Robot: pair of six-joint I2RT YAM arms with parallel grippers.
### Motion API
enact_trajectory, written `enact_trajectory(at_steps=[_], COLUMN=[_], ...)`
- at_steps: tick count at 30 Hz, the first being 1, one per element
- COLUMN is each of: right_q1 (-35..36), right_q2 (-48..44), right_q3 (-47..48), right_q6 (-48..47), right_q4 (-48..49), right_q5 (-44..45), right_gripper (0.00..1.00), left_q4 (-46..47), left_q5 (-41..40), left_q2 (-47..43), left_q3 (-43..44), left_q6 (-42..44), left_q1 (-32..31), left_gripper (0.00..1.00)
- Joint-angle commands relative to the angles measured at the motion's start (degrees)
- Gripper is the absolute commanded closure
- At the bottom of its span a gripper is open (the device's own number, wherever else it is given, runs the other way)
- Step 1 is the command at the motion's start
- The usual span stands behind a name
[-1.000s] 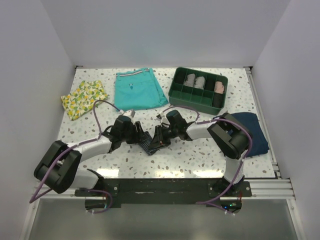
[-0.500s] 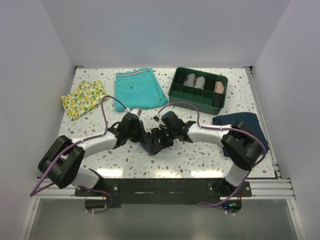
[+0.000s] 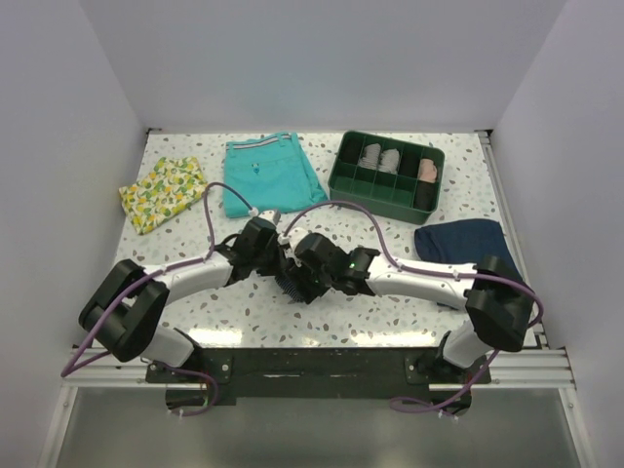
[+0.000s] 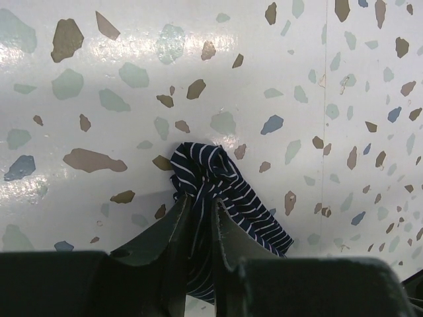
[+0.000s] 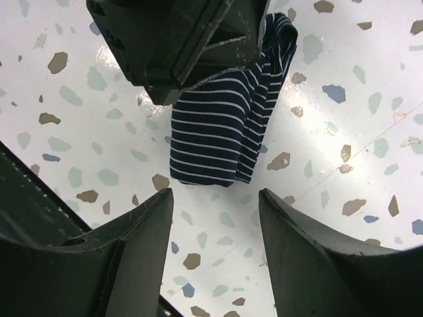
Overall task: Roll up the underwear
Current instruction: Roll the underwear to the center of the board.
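Note:
The underwear (image 4: 221, 181) is a small navy pinstriped bundle, folded and bunched on the speckled table. It shows in the top view (image 3: 290, 290) between the two grippers. My left gripper (image 4: 196, 206) is shut on one end of it, with cloth pinched between the fingers, and shows in the top view (image 3: 274, 257). My right gripper (image 5: 215, 198) is open and empty, hovering just short of the bundle's folded edge (image 5: 215, 135). It sits beside the bundle in the top view (image 3: 310, 269). The left gripper's body (image 5: 178, 39) shows above the cloth in the right wrist view.
Teal shorts (image 3: 271, 175) lie at the back centre. A green divided tray (image 3: 336, 180) with rolled items stands at the back right. A lemon-print cloth (image 3: 164, 192) lies at the back left. A plain navy garment (image 3: 463, 242) lies at the right.
My right arm has lifted its gripper a little and turned it. My left gripper has edged right and closed on the underwear.

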Motion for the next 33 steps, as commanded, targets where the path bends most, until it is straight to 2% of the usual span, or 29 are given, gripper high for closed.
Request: enact_trajectory(at_steps=[1, 6, 18, 23, 26, 27, 29, 33], right_q1=[2.11, 3.52, 3.61, 3.61, 3.70, 3.70, 3.61, 3.61], right_q2=[1.05, 0.97, 7.20, 7.04, 5.63, 5.37, 4.58, 3.70], right_q3=[0.11, -2.61, -6.83, -9.82, -11.58, -12.37, -13.16, -14.66], right_q6=[-3.49, -2.35, 3.62, 5.73, 6.87, 7.05, 7.23, 8.02], right_q4=[5.42, 12.63, 21.70, 23.72, 23.90, 23.81, 23.64, 23.99], right_q5=[5.25, 5.78, 7.36, 9.46, 11.49, 11.58, 11.40, 9.47], right_gripper=[0.42, 0.41, 0.41, 0.44, 0.54, 0.63, 0.72, 0.81], left_q4=[-3.68, -3.59, -2.28, -2.01, -1.57, -1.48, -1.31, -1.13], left_q5=[-1.54, -0.22, 1.97, 2.50, 2.94, 3.03, 3.29, 3.29], left_q2=[1.51, 1.59, 2.30, 2.21, 2.30, 2.38, 2.56, 2.21], left_q3=[0.52, 0.17, 0.08, -0.10, -0.27, -0.27, -0.27, -0.45], left_q6=[1.10, 0.22, -1.36, -1.98, -2.15, -2.15, -2.15, -2.07], left_q1=[-0.42, -0.42, -0.33, -0.33, -0.24, -0.24, -0.24, -0.24], left_gripper=[0.84, 0.84, 0.84, 0.84, 0.84, 0.84, 0.84, 0.84])
